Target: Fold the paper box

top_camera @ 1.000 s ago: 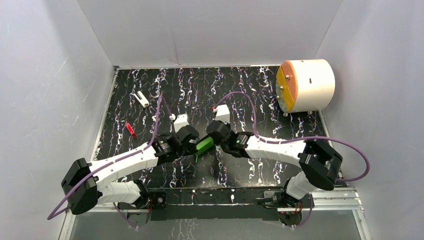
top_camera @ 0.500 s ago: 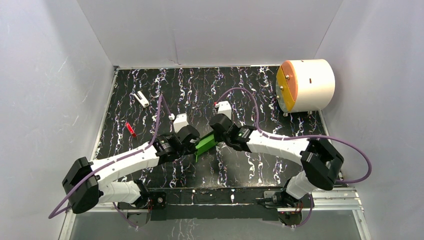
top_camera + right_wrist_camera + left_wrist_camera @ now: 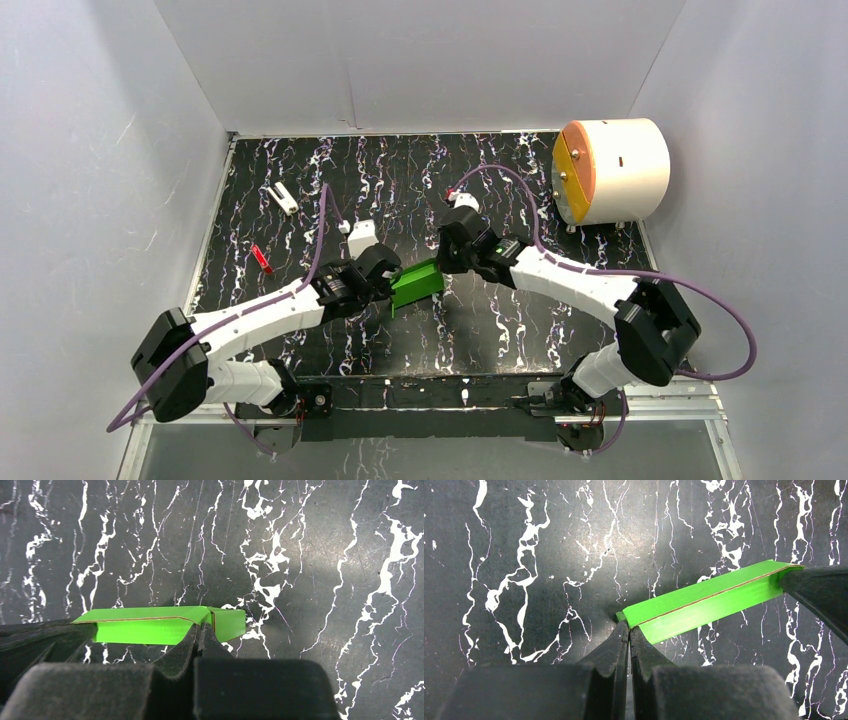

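Left wrist view has the left gripper (image 3: 629, 630) with its jaws pressed together on thin card at one end corner of the paper box (image 3: 704, 597), a small green tab showing just at the tips. Right wrist view has the right gripper (image 3: 202, 629) likewise pinched tight on the opposite end, where a short flap bends past the tips. Between them the bright green card forms a long, flattish sleeve, held by both ends and seemingly a little clear of the counter (image 3: 500, 330), near its middle and just ahead of the arms.

The step in hand looks like squaring the sleeve or tucking its end flaps. To do it well, both pinches belong near the corners so the panels can hinge, the wrists should move together so the card neither buckles nor tears, and any turn should follow the creases. A grip this close to the edge could slip off.

Further out, a white cylinder (image 3: 610, 170) with an orange-yellow face stands at the far right corner, while a small red item (image 3: 261, 259) and a small white item (image 3: 284, 198) lie towards the far left, all well apart from the box. Nothing blocks the work but the two arms themselves, whose wrists crowd close over the card
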Controlling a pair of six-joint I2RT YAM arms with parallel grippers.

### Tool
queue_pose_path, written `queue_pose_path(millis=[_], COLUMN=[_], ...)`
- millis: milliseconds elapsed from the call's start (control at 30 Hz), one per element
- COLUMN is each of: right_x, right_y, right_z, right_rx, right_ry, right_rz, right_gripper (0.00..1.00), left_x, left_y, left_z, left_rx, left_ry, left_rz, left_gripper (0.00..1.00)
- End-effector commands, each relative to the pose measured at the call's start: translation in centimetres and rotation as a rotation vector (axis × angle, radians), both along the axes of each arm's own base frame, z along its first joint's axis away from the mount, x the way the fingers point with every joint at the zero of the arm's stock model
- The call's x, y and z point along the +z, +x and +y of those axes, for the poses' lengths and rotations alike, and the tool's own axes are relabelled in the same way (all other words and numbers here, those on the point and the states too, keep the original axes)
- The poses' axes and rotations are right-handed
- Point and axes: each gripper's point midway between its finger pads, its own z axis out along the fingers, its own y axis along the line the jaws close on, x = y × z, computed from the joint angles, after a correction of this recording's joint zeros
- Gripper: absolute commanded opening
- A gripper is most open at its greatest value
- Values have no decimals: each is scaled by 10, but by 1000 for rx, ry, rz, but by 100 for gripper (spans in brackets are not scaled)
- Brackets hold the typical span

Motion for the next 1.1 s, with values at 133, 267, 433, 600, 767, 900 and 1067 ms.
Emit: queue_pose_path(millis=[133, 267, 433, 600, 767, 900, 1067], right_x=[32, 19, 9, 5, -1, -4, -10], right_y=[14, 11, 10, 10, 11, 12, 9], right_z=[-9, -20, -36, -43, -48, -53, -57], right_rx=[-11, 0, 6, 18, 44, 67, 89], right_ry=[18, -54, -136, -176, -222, -262, -285], right_rz=[-63, -58, -73, -87, -106, -120, -121], right_gripper=[0, 0, 1, 1, 0, 0, 0], left_x=[-23, -25, -26, -33, -32, -31, -34], left_y=[-9, -10, -10, -12, -12, -12, -13], left_z=[16, 12, 12, 10, 10, 10, 10], left_rx=[-20, -40, -46, -53, -54, -54, -56], left_ry=[96, 83, 90, 97, 96, 95, 97], left_rz=[51, 56, 58, 81, 81, 79, 88], left_gripper=[0, 0, 0, 0, 0, 0, 0])
